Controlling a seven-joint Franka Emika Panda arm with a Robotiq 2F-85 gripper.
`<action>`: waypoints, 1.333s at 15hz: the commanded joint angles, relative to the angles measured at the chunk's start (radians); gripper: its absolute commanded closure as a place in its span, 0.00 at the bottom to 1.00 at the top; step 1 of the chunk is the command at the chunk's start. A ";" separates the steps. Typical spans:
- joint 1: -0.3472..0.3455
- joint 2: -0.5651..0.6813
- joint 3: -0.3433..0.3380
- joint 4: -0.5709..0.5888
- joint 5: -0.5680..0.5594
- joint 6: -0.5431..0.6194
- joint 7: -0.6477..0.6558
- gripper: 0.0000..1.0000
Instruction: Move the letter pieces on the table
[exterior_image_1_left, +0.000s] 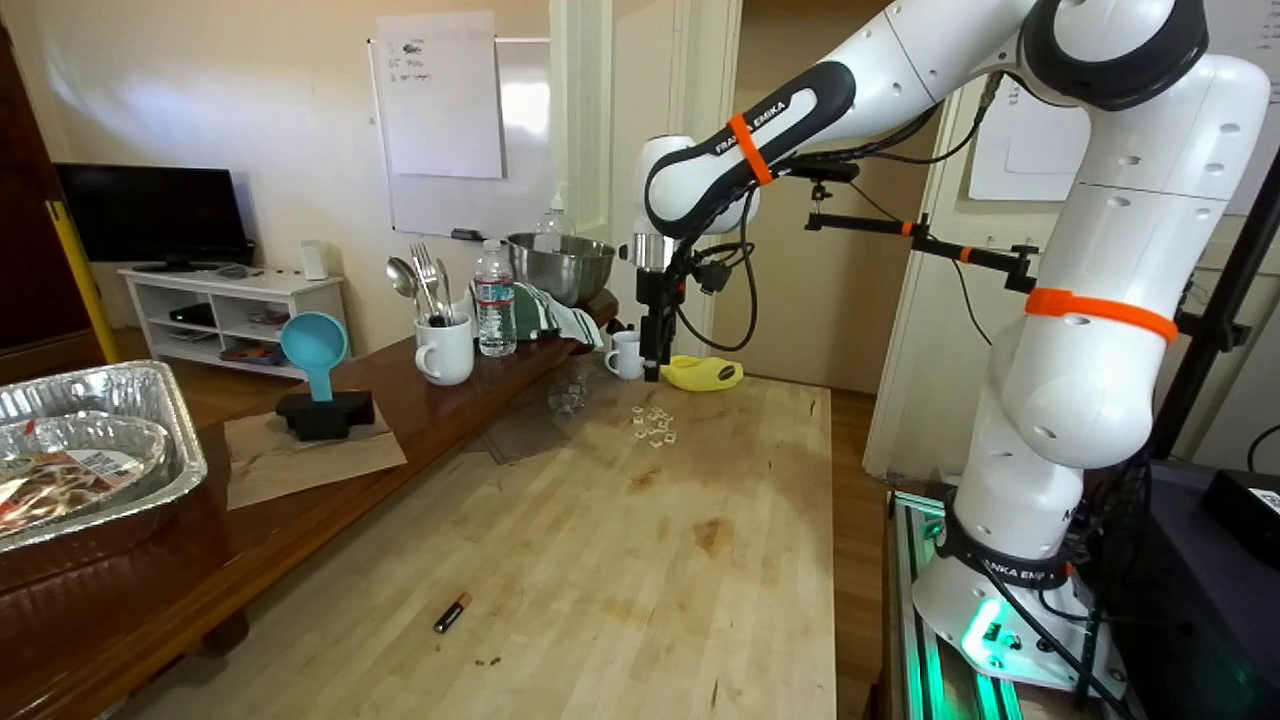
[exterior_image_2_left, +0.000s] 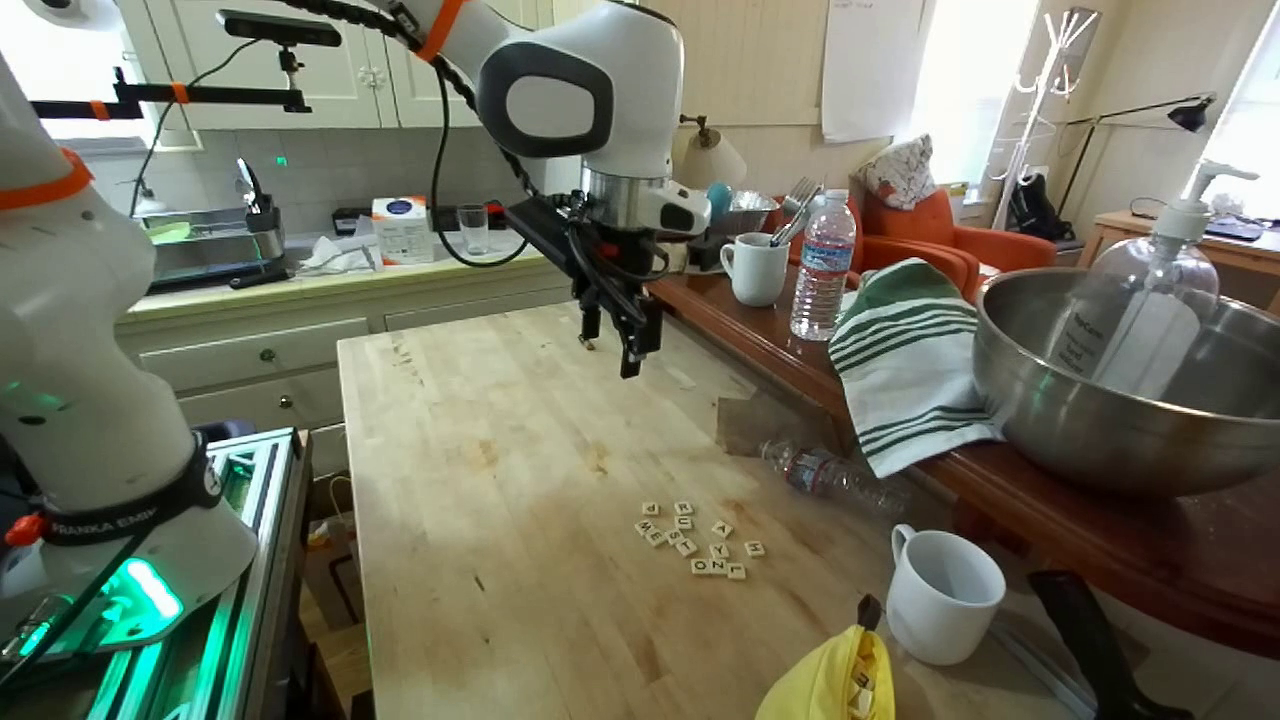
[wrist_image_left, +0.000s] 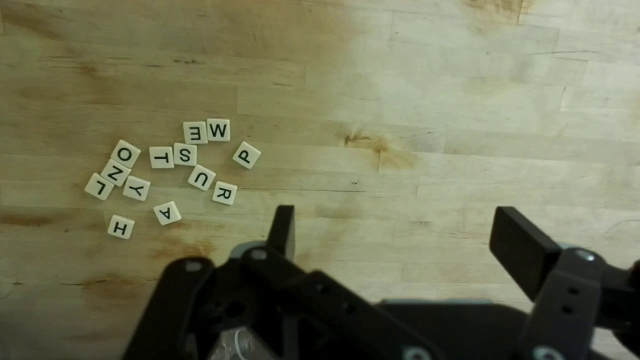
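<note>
In an exterior view, the end effector (exterior_image_1_left: 653, 376) hangs above the surface (exterior_image_1_left: 600, 580), where the letter tiles (exterior_image_1_left: 656, 425) lie flat in a loose cluster, near a yellow pouch (exterior_image_1_left: 705, 374).

In an exterior view, its tips stand apart, holding nothing, and the tiles lie between it and a white mug (exterior_image_2_left: 945, 595). The step looks like an approach: cross at this height and stop short of the mug.

In the wrist view, the fingers (wrist_image_left: 283, 231) are spread wide with nothing between them, off to one side of the cluster. A loner makes the best start: the H tile (wrist_image_left: 121, 227), the A tile (wrist_image_left: 167, 213) or the P tile (wrist_image_left: 246, 155). The O tile (wrist_image_left: 125, 153), N tile (wrist_image_left: 116, 172) and L tile (wrist_image_left: 99, 186) seem to touch, so a grip there could drag neighbours. Turn to match the chosen tile's slant, narrow the gap before descending, and bring the tips almost to the surface without pressing.
</note>
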 joint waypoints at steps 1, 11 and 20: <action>-0.005 0.000 0.005 0.001 0.001 -0.002 0.000 0.00; -0.028 0.109 -0.018 -0.087 0.092 0.443 -0.233 0.00; -0.085 0.253 0.004 -0.071 0.050 0.566 -0.272 0.48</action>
